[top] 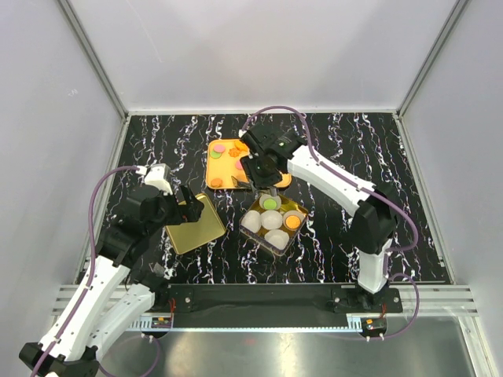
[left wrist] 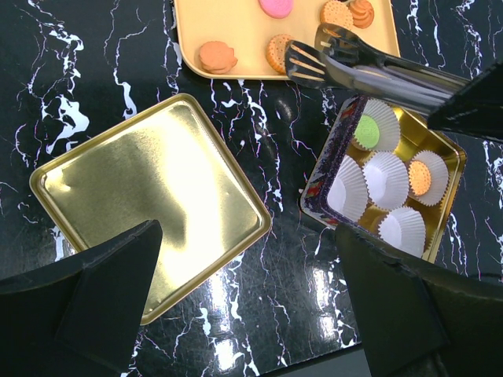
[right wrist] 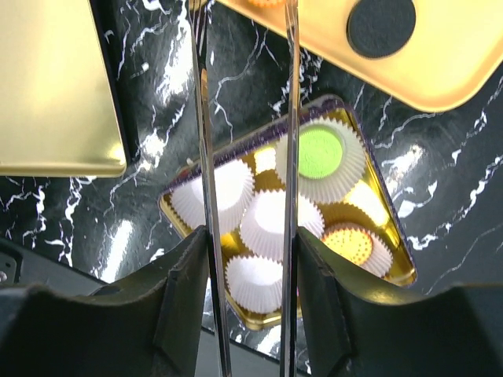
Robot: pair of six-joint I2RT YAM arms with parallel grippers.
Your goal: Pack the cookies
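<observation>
Cookies lie on the orange tray: orange ones, two pink ones, a green one and a black one. In the gold tin, paper cups hold a green cookie and an orange cookie; the other cups are empty. My right gripper is above the tin, shut on metal tongs. The tong tips reach the tray's near edge, with nothing between them. My left gripper is open over the gold lid.
The gold lid lies flat, left of the tin. The tray sits just behind the tin. Black marbled tabletop stretches to the right and far side, with grey walls around it.
</observation>
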